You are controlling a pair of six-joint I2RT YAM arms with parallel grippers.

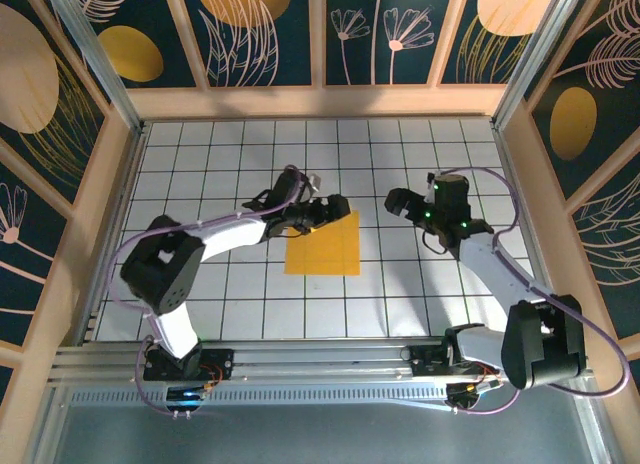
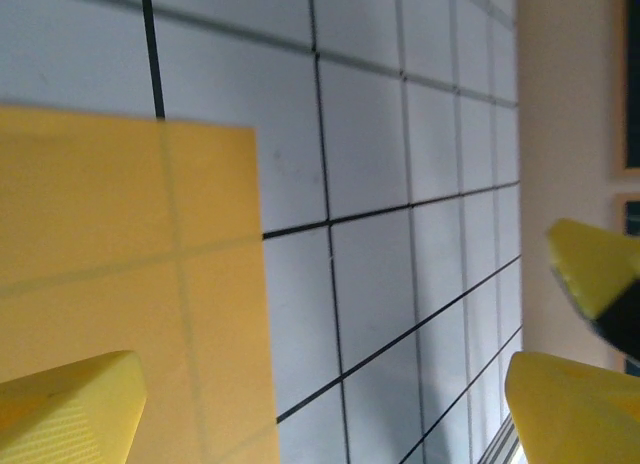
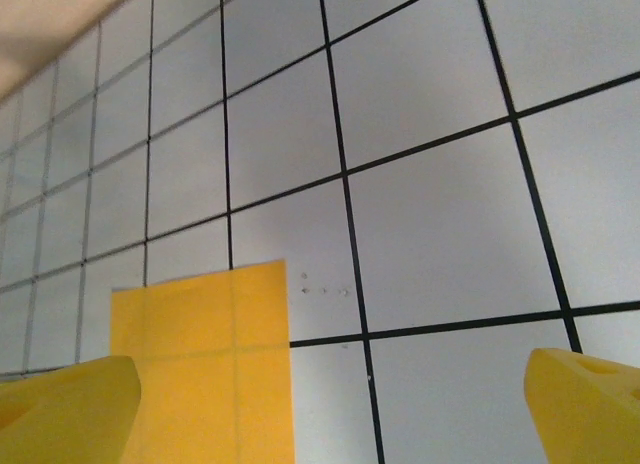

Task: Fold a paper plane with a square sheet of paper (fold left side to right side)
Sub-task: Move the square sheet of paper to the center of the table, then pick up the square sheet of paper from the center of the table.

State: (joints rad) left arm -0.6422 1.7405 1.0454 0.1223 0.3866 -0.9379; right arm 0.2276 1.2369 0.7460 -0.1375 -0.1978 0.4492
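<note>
The square sheet of paper [image 1: 323,246] lies flat on the tiled table, orange-yellow, with the tile lines showing through it. My left gripper [image 1: 328,212] hovers open over its far edge. In the left wrist view the sheet [image 2: 120,264] lies under the left finger [image 2: 70,409], and the jaws [image 2: 320,404] stand wide with bare tiles between them. My right gripper [image 1: 400,204] is open to the right of the sheet, apart from it. In the right wrist view the sheet [image 3: 210,364] is near the left fingertip of the right gripper [image 3: 330,404]. The paper plane is out of view.
Wooden walls with a dark floral pattern [image 1: 320,34] enclose the white tiled table [image 1: 250,304] on three sides. A metal rail [image 1: 300,369] runs along the near edge by the arm bases. A yellow fingertip [image 2: 590,269] shows at the right of the left wrist view.
</note>
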